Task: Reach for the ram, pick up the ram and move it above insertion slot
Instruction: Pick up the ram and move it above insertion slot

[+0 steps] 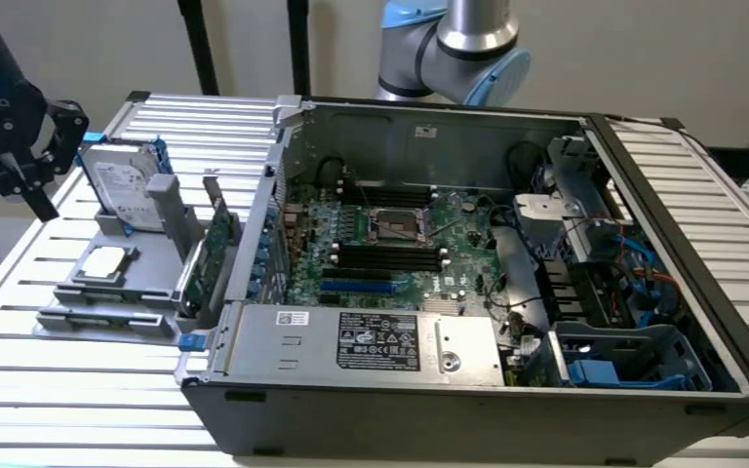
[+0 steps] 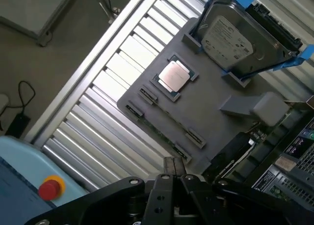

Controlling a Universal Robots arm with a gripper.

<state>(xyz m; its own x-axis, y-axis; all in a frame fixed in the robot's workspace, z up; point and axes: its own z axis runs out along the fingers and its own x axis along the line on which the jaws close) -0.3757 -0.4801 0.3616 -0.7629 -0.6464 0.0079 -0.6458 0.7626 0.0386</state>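
The ram (image 2: 156,131) is a thin green stick standing on edge in a slot of the grey holder tray (image 2: 211,122), seen edge-on beside the CPU (image 2: 172,76). My black gripper (image 2: 172,167) hangs well above it with its fingers pressed together and nothing between them. In the exterior view the gripper (image 1: 42,200) is high at the exterior view's left, over the table edge beside the tray (image 1: 95,292). The insertion slots (image 1: 381,255) are black strips on the motherboard inside the open computer case (image 1: 479,400).
A hard drive (image 1: 121,180) stands upright at the back of the tray. A taller green expansion card (image 1: 215,249) stands between tray and case. A red emergency button (image 2: 49,188) sits on a blue box beside the slatted metal table (image 1: 75,409).
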